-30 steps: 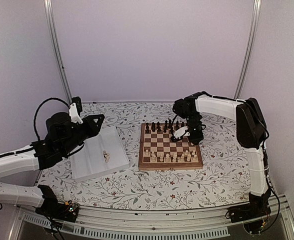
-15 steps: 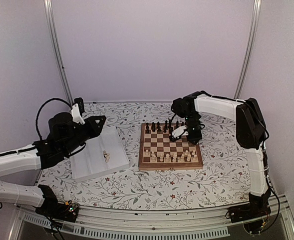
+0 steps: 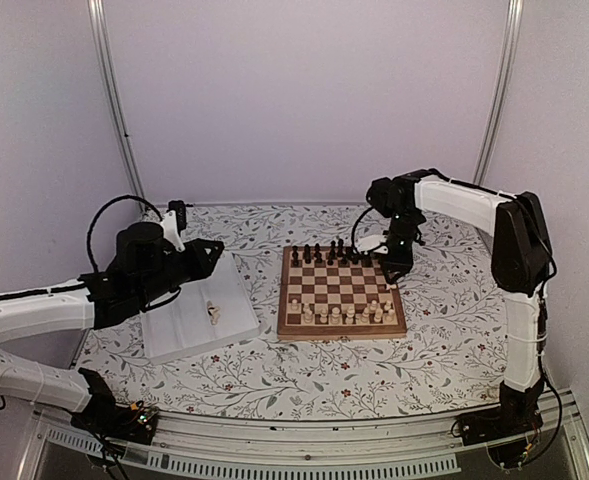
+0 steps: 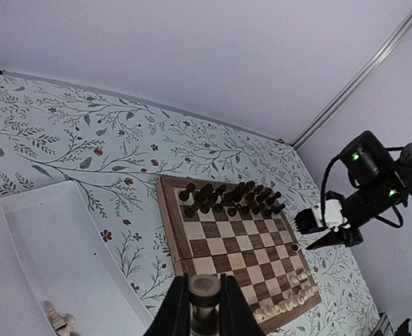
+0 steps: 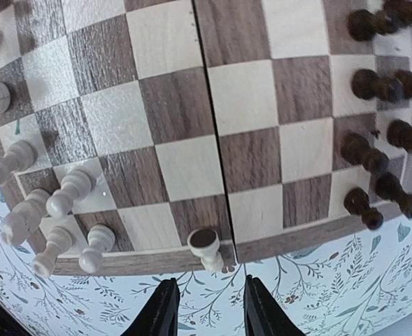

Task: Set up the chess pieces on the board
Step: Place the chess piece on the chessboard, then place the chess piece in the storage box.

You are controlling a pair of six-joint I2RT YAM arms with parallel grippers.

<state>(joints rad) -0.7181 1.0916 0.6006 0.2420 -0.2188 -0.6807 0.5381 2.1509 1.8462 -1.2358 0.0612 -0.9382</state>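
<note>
left wrist view only: left gripper (image 4: 206, 308) clenched on dark round-topped chessman (image 4: 205, 294). right wrist view only: right gripper (image 5: 204, 308) released, above checkered wooden board (image 5: 192, 140) edge.

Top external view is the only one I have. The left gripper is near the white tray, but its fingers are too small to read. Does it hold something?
Observer: Yes. In the left wrist view, the left gripper is shut on a small chess piece.
Operator: And the right gripper, at the right side of the board?
Observer: The right gripper is open, with nothing between its fingers.
Operator: Is any piece close to it?
Observer: One pale piece sits at the frame of the board, by the fold seam, just beyond the fingertips.
</note>
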